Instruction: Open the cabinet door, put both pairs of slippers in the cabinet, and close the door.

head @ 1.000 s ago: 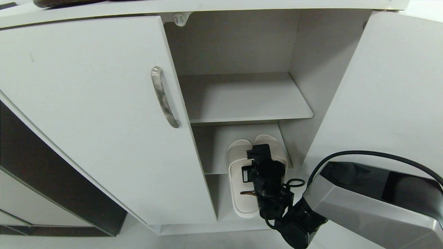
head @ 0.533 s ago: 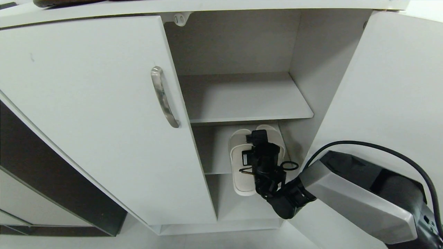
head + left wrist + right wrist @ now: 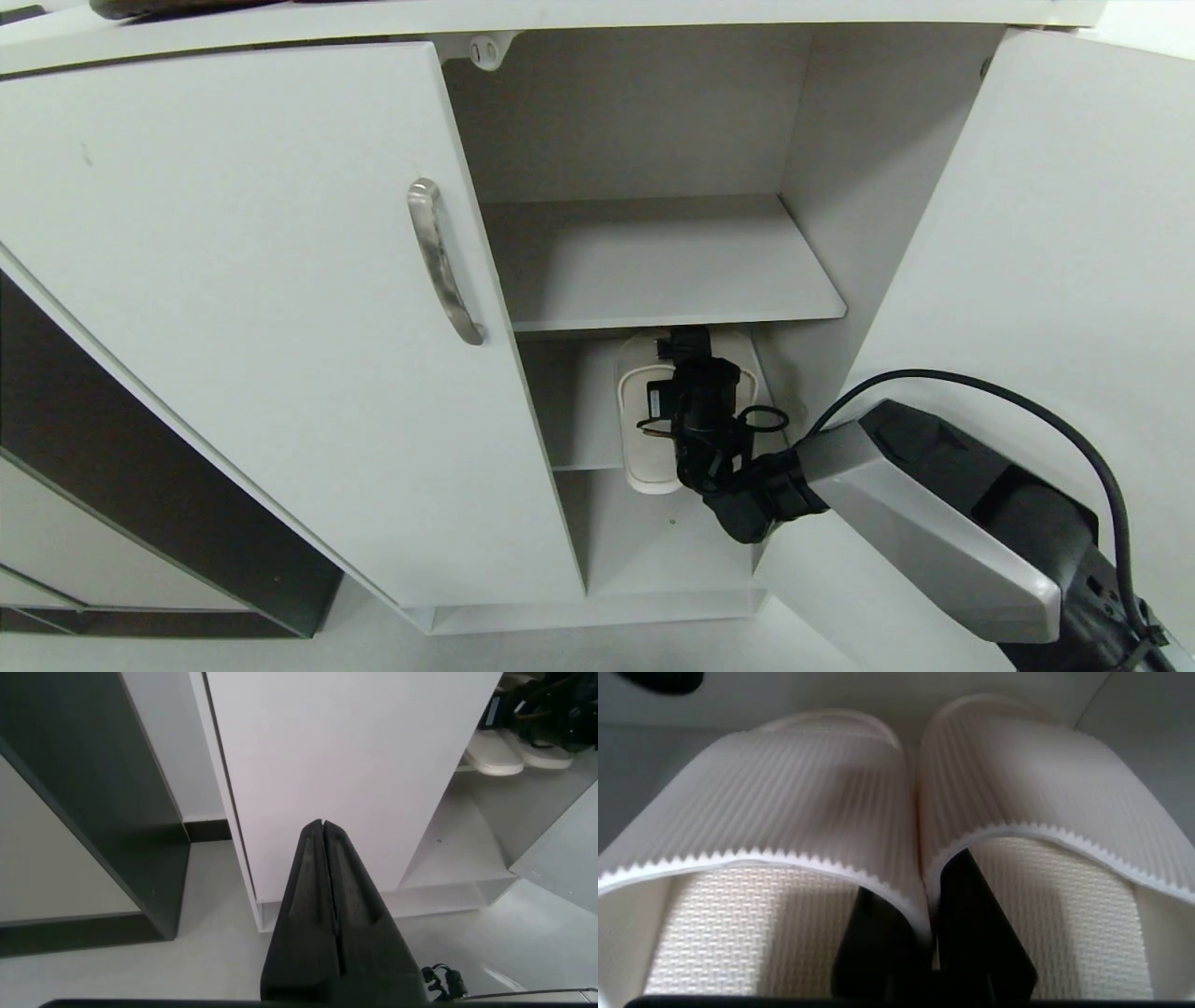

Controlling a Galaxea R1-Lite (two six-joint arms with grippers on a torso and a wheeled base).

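- Left door (image 3: 243, 308), closed, with its handle (image 3: 445, 263) at the inner edge: it bounds the opening on the left. A sideways drift of the load would likely knock a slipper against this edge and twist the pair in the grasp.
- Left gripper (image 3: 322, 859): fingers pressed together, holding nothing, hanging low in front of the left door. It is well apart from the work, so the risk here appears small.
- Pair of white slippers (image 3: 642, 462): lying side by side on the middle shelf (image 3: 574, 401), toes under the upper shelf (image 3: 653, 266), heels overhanging the front edge. If let go here, the pair could tip forward and drop to the compartment below, or block the door from closing.
- Right gripper (image 3: 924, 938): nearly closed, one finger inside each slipper, pinching the two adjoining strap walls together. The straps look soft and ribbed; one may slip free so that only a single slipper advances. On withdrawal a finger may catch a strap and drag the pair back out.
- Right door (image 3: 1055, 215): swung open, close beside the right arm. A wide retreat of the arm could bump it.
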